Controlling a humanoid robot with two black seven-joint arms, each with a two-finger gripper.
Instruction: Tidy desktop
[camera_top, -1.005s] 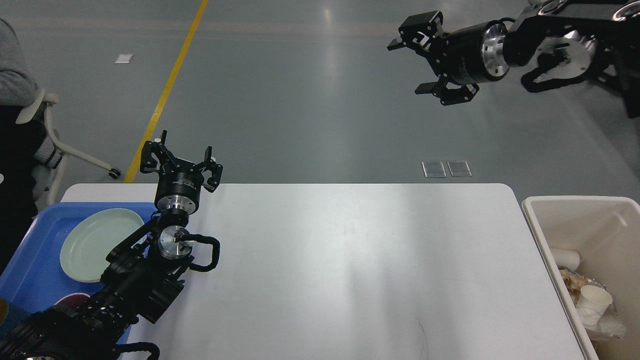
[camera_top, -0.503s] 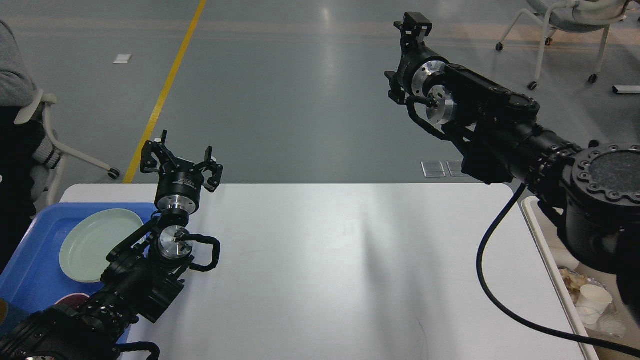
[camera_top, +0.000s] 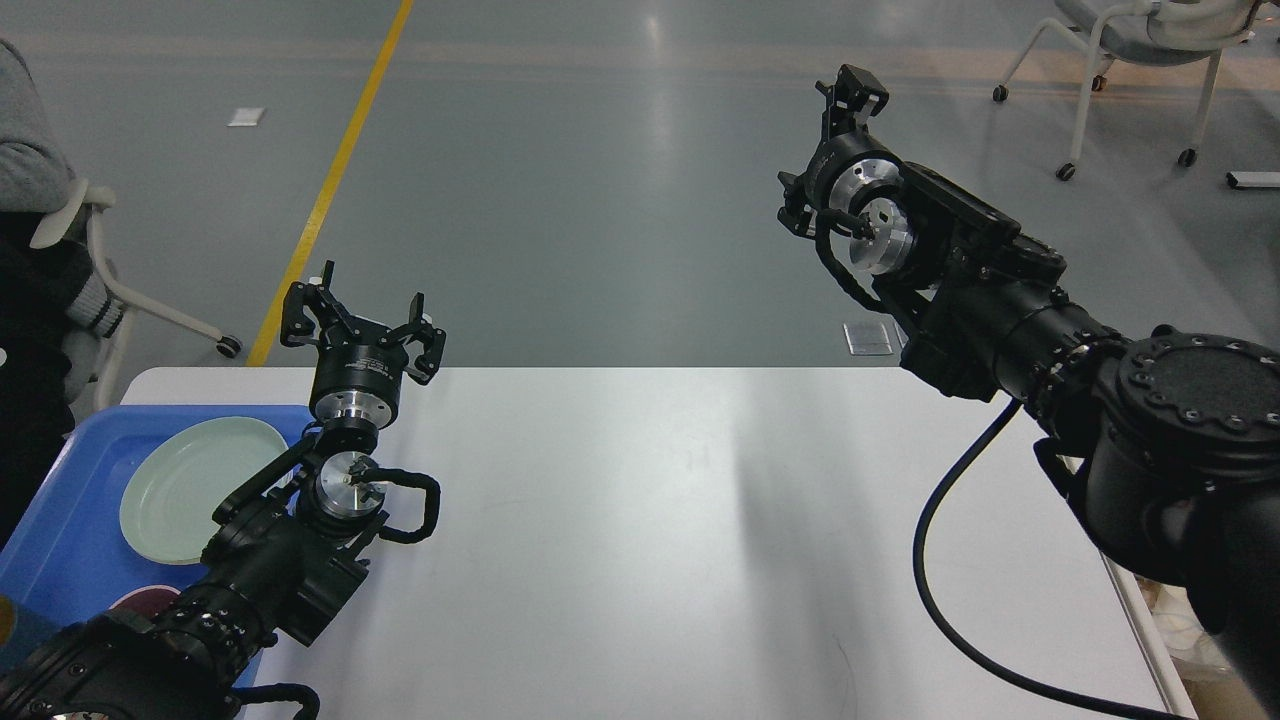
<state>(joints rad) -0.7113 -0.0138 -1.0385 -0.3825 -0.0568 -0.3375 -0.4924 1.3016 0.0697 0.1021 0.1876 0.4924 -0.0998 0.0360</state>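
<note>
My left claw (camera_top: 362, 318) stood wide over the counter (camera_top: 680, 520), beside a blue tray (camera_top: 60, 540) with a green plate (camera_top: 185, 485). My right claw (camera_top: 850, 95) was open and empty.

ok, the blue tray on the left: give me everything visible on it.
The blue tray looks like smooth plastic with a raised rim, lying flat at the desktop's left edge and partly cut off by the frame. A pale green plate lies in it, with a dark red round item nearer. The left arm hides its right side.

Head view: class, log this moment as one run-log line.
left gripper open, empty | right gripper open, empty | desktop bare | plate in blue tray
</note>
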